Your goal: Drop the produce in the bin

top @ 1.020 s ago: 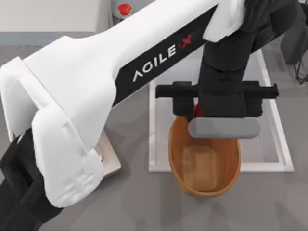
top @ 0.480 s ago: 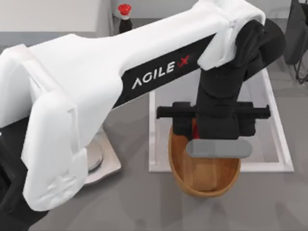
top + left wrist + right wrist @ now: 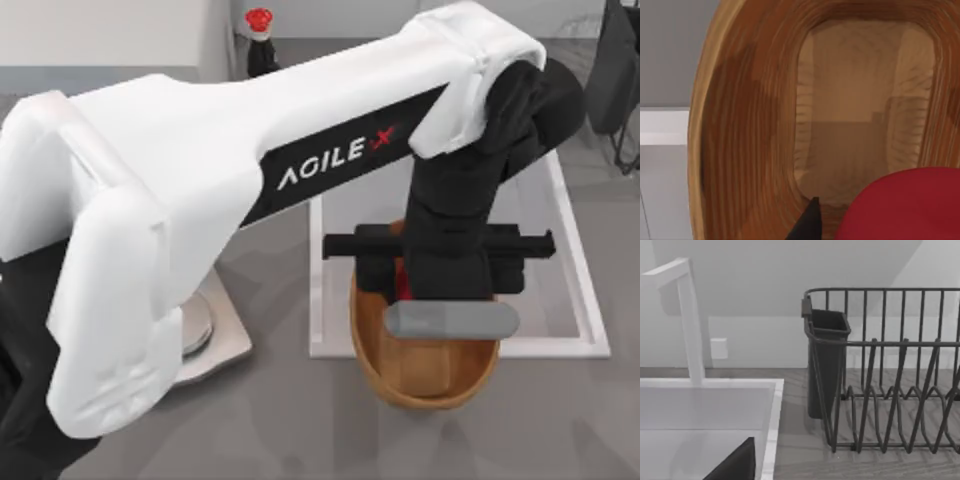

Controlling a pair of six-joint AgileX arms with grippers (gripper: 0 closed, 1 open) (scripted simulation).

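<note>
My left arm reaches across the table, and its gripper (image 3: 437, 275) hangs above the bin (image 3: 372, 350), a tan woven oval basket at the sink's front edge. The gripper is shut on the produce (image 3: 402, 280), a glossy red ball of which a sliver shows beside the black wrist. In the left wrist view the produce (image 3: 905, 205) hovers over the bin's ribbed wall (image 3: 740, 125) and flat lighter bottom, with one dark fingertip (image 3: 810, 225) beside it. My right arm stays parked at the far right, near the rack.
The bin partly overlaps the white sink basin (image 3: 580, 270). A scale (image 3: 205, 325) sits to the left. A red-capped sauce bottle (image 3: 259, 30) stands at the back. A dark wire dish rack (image 3: 890, 390) with a cutlery cup stands beside the sink and faucet (image 3: 690, 325).
My left gripper has carried the produce from over the bin's far rim toward the table's front, to above the bin's middle. The scale plate has come into sight.
</note>
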